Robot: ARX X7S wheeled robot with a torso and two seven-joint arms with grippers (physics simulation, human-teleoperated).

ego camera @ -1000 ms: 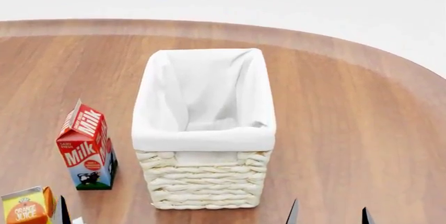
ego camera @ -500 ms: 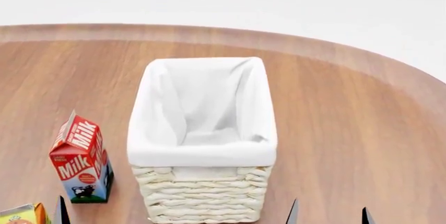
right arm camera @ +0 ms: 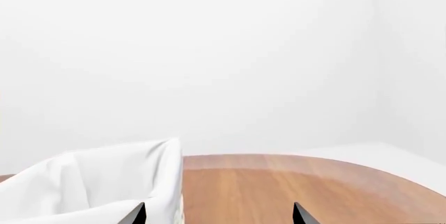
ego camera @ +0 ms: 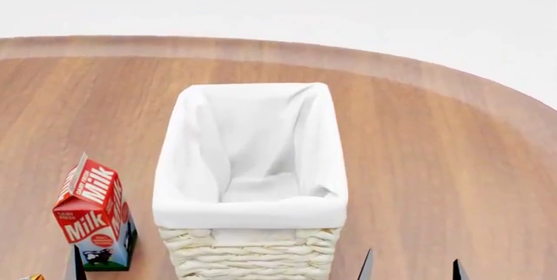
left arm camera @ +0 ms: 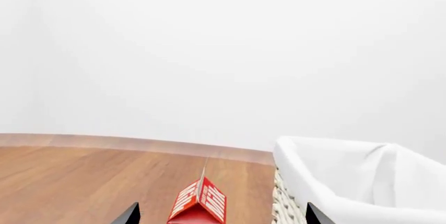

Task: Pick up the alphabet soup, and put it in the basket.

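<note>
Flanking basket [ego camera: 252, 211] at table [ego camera: 435, 162] edge, both tools w/ tips spread wide.

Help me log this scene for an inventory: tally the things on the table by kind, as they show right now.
Baskets: 1, the basket.
Cartons: 2, the milk carton and a sliver of an orange carton at the head view's lower edge.
Cans: 0 in view.
Total: 3.
</note>
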